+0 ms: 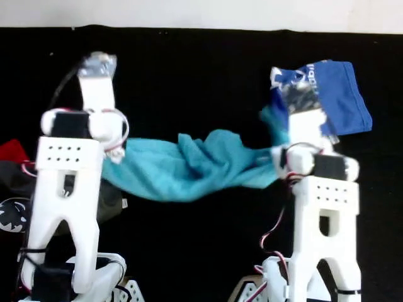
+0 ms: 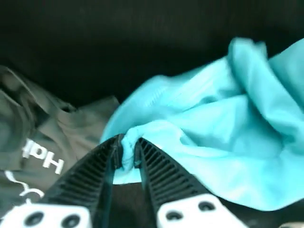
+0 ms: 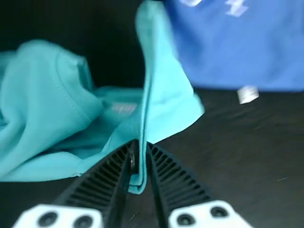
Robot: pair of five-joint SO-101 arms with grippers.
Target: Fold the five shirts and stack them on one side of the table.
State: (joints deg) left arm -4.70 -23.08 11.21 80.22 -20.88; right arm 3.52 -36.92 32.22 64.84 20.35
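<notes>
One broad black table (image 1: pixel 208 63) lies under both my arms. Across its middle hangs the crumpled turquoise cotton shirt (image 1: pixel 189 167), slung between my two grippers and sagging in bunched folds rather than lying flat. At the far right sits the royal-blue shirt with white print (image 1: pixel 343 97), which looks already folded, so I take that side to be the stack. The dark grey printed shirt (image 2: pixel 42 137) lies heaped at the left, just beside the turquoise one, not yet folded. My left gripper (image 2: pixel 127 152) is pinched tight on a small tuck at the turquoise shirt's edge, the jaws nearly meeting with cloth between them. My right gripper (image 3: pixel 139 159) is likewise clamped on a thin edge of the same shirt, close to the blue one. As I read it, the step in hand is spreading this shirt out before folding. The next move calls for drawing my arms apart to take up the slack, then lowering the cloth flat, with both pinches firm so neither edge slips.
</notes>
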